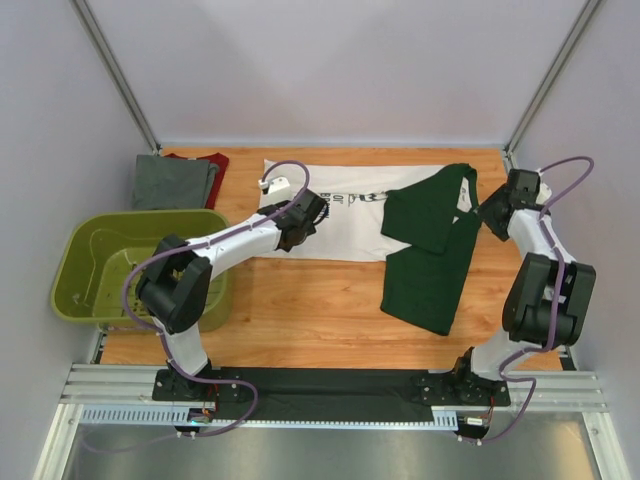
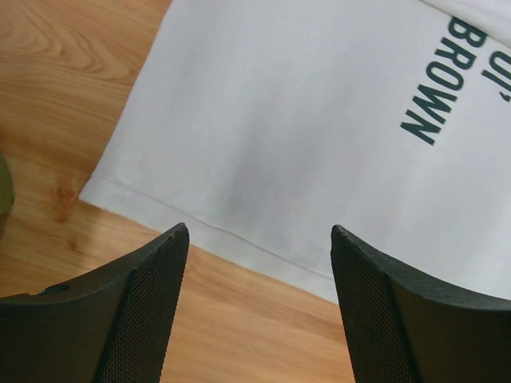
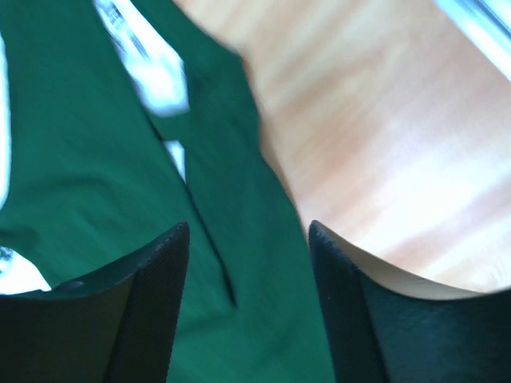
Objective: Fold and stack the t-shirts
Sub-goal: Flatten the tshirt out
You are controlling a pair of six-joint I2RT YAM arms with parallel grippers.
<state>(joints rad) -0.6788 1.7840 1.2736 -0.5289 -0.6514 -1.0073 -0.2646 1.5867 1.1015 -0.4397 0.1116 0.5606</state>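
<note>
The white t-shirt (image 1: 330,225) lies spread along the far edge of the counter (image 1: 320,310), with its dark green shoulder part (image 1: 430,250) doubled over toward the right edge. The grey t-shirt (image 1: 172,182) and the dark red t-shirt (image 1: 215,160) lie together in the far-left corner, beside the olive basket (image 1: 75,255) at the left edge. The left pincer (image 2: 259,235) hovers released just above the shirt's hem, close to its near-left corner and gripping nothing. The right pincer (image 3: 249,231) is likewise parted above the green cloth near the collar. Its view is blurred, but no fabric is held between its jaws. The step looks like taking hold at both ends for a fold. To do it well, the left pincer should drop onto the hem corner itself, not the bare wood beside it, and pinch a single layer. The right pincer should catch the green edge cleanly, since the cloth there is already layered and a deep bite could drag both layers. Both ends should then be lifted evenly, so the printed lettering stays flat and the fold line runs straight.
</note>
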